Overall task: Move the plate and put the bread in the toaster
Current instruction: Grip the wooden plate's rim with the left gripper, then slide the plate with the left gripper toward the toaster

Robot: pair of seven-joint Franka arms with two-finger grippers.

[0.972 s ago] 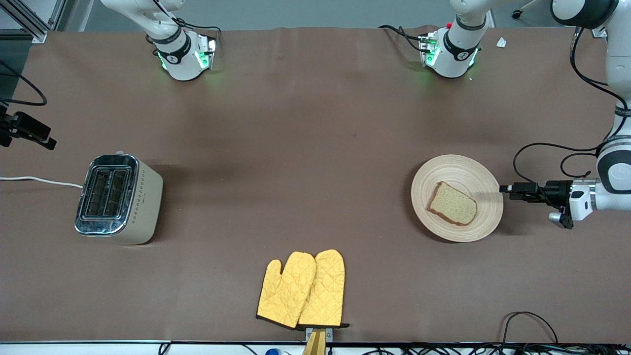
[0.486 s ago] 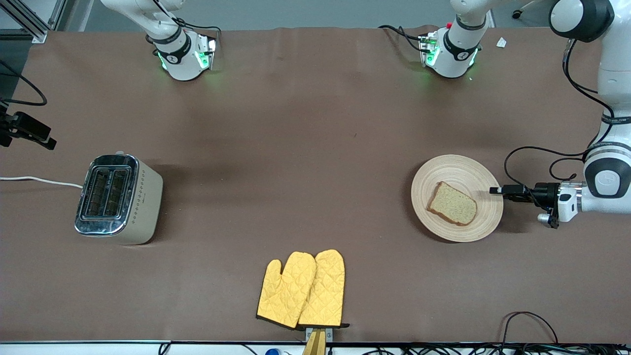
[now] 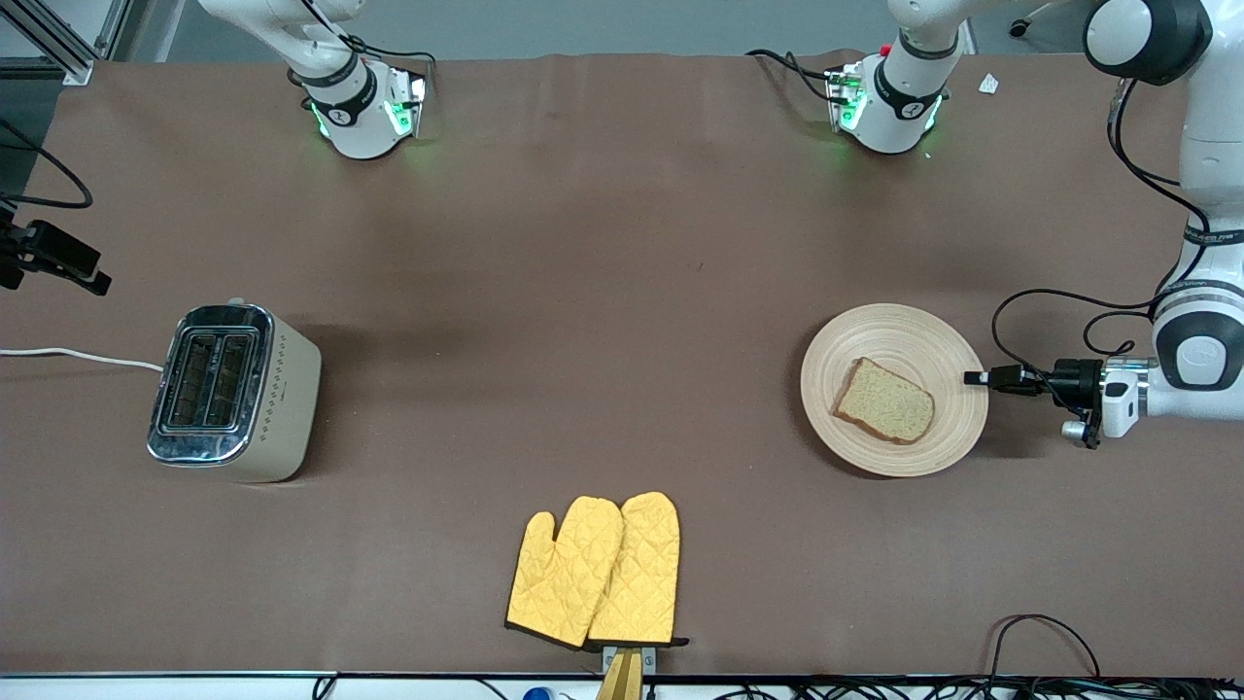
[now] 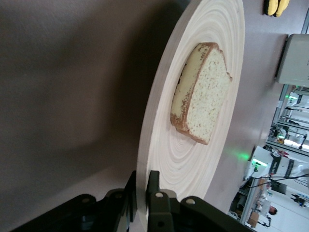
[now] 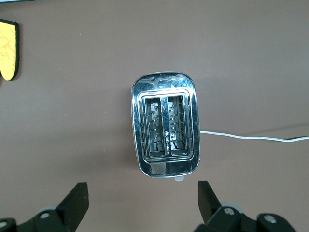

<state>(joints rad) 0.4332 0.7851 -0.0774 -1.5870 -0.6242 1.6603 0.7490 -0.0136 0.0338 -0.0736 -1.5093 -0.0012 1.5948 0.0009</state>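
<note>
The pale wooden plate (image 3: 880,335) lies toward the left arm's end of the table with the bread slice (image 3: 884,401) flat on it. My left gripper (image 3: 972,377) reaches in low from the side and is shut on the plate's rim; the left wrist view shows its fingers (image 4: 141,176) one above and one below the plate's edge (image 4: 227,29), with the bread (image 4: 203,94) past them. The toaster (image 3: 233,389) stands at the right arm's end, both slots empty. My right gripper (image 5: 142,191) is open and empty above the toaster (image 5: 165,126); its black fingers show at the left edge of the front view.
A pair of yellow oven mitts (image 3: 595,569) lies near the table's front edge, midway between toaster and plate. The toaster's white cord (image 3: 78,356) runs off the right arm's end of the table. A black cable (image 3: 1030,301) loops beside the left wrist.
My left gripper moved in onto the plate's rim. The plate with the bread has shifted slightly toward the toaster's end. The toaster has not moved.
</note>
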